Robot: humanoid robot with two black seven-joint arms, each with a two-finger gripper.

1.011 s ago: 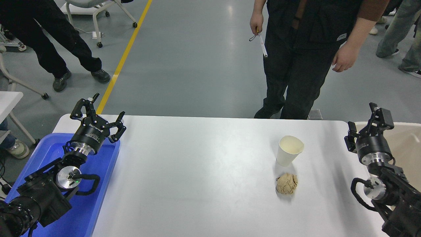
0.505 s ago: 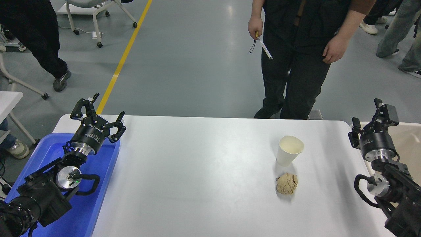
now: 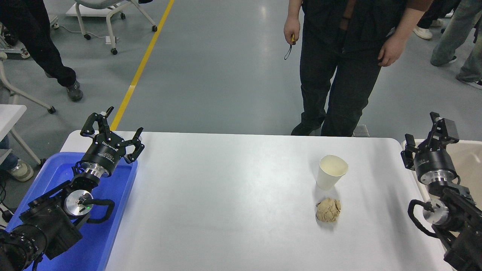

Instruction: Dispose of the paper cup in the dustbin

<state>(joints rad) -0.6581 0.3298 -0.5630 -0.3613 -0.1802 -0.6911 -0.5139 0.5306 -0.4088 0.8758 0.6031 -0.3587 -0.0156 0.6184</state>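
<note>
The paper cup point(image 3: 331, 172), white with a cream inside, stands upright on the white table point(image 3: 233, 195), right of centre. The beige dustbin point(image 3: 465, 162) sits beyond the table's right edge, partly behind my right arm. My right gripper point(image 3: 427, 137) hangs open over the bin's near rim, well to the right of the cup, with nothing between its fingers. At the lower left my left gripper point(image 3: 113, 128) stays parked open above the blue tray.
A crumpled tan paper ball point(image 3: 328, 210) lies just in front of the cup. A bright blue tray point(image 3: 101, 226) sits under the left arm. A person point(image 3: 346, 64) in dark clothes stands at the far side, and other people's legs show at the top corners.
My right gripper has drifted to the right and slightly up, further over the dustbin. The person at the far side shifted stance and drew in the tape. The cup has not moved.
</note>
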